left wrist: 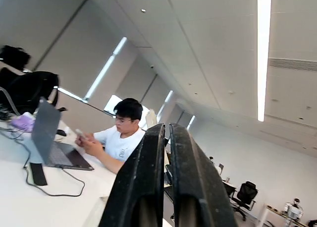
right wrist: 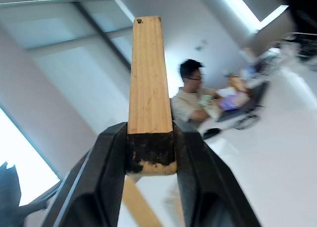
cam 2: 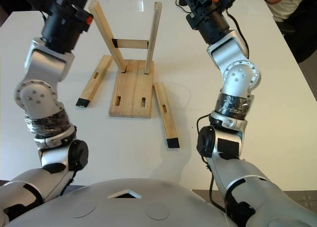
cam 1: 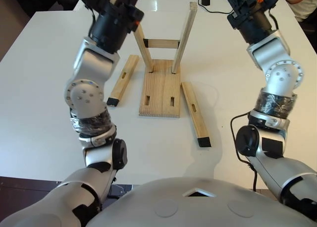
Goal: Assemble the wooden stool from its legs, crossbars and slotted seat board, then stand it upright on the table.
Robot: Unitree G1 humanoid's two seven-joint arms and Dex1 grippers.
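My right gripper [right wrist: 150,138] is holding a wood bar [right wrist: 148,73]. Its jaws squeeze the bar's dark end from both sides. The rest of the bar sticks straight out past the fingertips.

My left gripper [left wrist: 166,133] has its jaws pressed almost together. There is just a thin crack between them, and nothing is in it.

Both arms are lifted up over the far part of the table [cam 1: 39,88]. The stool parts sit between the two pairs of jaws, lower down and nearer to me.

The seat [cam 1: 159,95] lies flat on the table. Two legs stand up from its far end. The left leg [cam 1: 146,53] leans toward my left jaws, and its top goes behind my left arm. I cannot tell if it touches the arm. The right leg [cam 1: 184,36] stands well apart from my right jaws, on the side toward my left jaws. A crossbar [cam 1: 162,43] joins the two standing legs.

Two more legs lie flat on the table. One loose leg [cam 1: 124,78] is just beside the seat's left edge, below my left jaws. The other loose leg [cam 1: 195,113] is just beside the seat's right edge, far below my right jaws and closer to me.
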